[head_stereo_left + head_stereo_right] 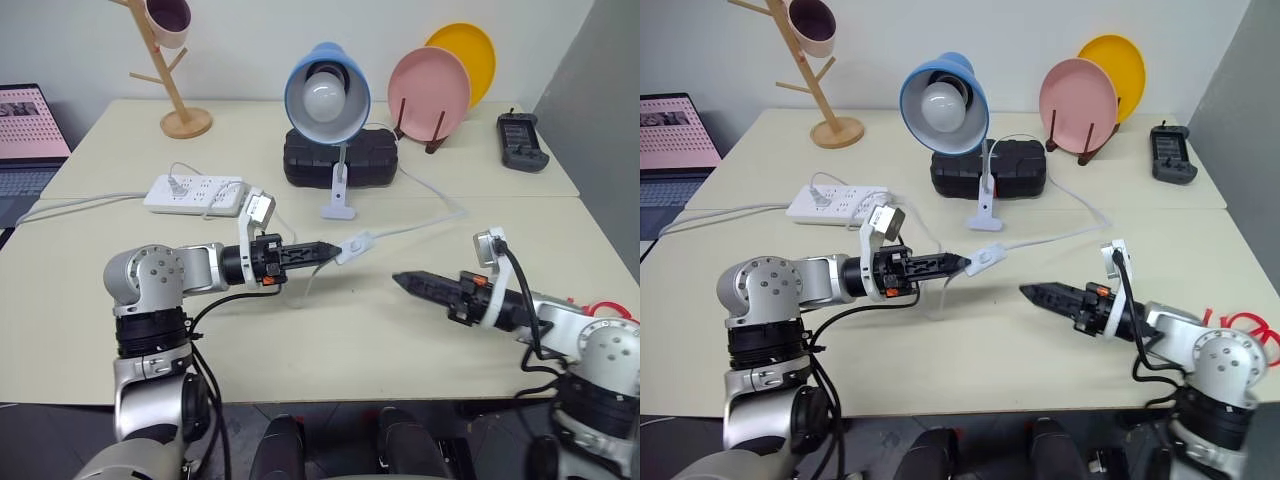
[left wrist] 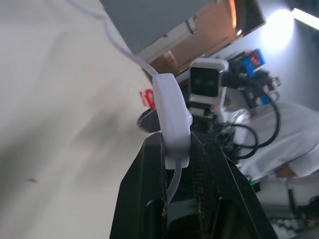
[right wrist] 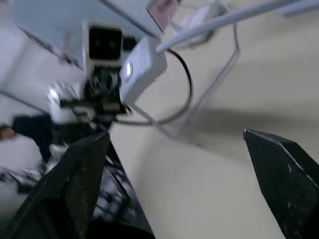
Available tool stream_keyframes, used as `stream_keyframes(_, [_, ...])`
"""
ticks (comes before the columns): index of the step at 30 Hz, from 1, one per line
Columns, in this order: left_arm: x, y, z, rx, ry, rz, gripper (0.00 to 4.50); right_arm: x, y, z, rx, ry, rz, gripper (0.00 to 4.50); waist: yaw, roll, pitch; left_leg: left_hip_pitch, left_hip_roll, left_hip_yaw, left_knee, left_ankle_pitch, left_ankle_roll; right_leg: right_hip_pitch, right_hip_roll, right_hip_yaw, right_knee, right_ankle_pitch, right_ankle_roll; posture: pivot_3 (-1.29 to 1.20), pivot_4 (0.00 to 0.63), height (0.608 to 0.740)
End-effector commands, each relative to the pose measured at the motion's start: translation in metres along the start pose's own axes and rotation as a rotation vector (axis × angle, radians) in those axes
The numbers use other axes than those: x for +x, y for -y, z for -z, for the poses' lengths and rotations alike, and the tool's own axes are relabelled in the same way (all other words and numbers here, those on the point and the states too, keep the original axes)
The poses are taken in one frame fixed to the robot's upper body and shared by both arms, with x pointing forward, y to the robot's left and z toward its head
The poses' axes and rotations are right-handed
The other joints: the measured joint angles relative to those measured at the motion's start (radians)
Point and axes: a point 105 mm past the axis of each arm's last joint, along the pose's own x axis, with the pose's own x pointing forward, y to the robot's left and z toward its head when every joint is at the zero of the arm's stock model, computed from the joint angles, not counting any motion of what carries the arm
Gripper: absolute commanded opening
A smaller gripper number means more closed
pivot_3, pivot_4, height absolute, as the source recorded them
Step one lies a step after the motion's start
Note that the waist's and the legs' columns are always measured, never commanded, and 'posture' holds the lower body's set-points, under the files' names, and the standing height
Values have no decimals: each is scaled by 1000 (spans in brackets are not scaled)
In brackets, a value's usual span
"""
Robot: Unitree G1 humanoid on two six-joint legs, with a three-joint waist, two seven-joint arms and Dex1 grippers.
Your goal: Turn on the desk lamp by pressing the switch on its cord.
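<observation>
Switch (image 1: 353, 247) sits clamped at the tip of your left gripper (image 1: 325, 249), lifted off the table (image 1: 120, 130); the left wrist view shows both fingers closed on its lower end, with the rest of its body sticking out past the tips. Its long axis runs roughly in line with the left fingers, pointing across toward your right side; cord (image 1: 430, 222) trails from its far end back up to the lamp (image 1: 327, 92), which looks unlit, so the press is not yet done by my read.

Right gripper (image 1: 403, 281) is empty, jaws spread wide; the right wrist view has the switch ahead of its fingers, off toward one of them rather than centred between them. It points at the switch from the other side, near but apart, tips slightly lower than the switch in the head views.

Key relation: the two grippers face each other nearly tip to tip with the switch between; the right is the free one, so I'd expect the press to come from it; you'd need its tip on the rocker face, not the cord.
</observation>
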Motion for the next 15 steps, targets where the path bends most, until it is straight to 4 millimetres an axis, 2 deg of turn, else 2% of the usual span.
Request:
stream_keyframes(1, [5,14,-8,43,37,36,371,8,-13,-11,31,41,-55,4500,-1,0,0,0,0,0,0,0,0,0,0,0,0,0,0,0,150,740])
stream_keyframes(6, [14,18,4,55,5,42,371,25,-25,-6,102,38,-107,4500,-3,0,0,0,0,1,-2,0,0,0,0,1,-2,0,0,0,150,740])
stream_keyframes(15, [13,19,2,56,14,27,371,27,-37,-7,129,30,-105,4500,-9,0,0,-2,0,2,-1,0,0,0,0,1,-4,0,0,0,150,740])
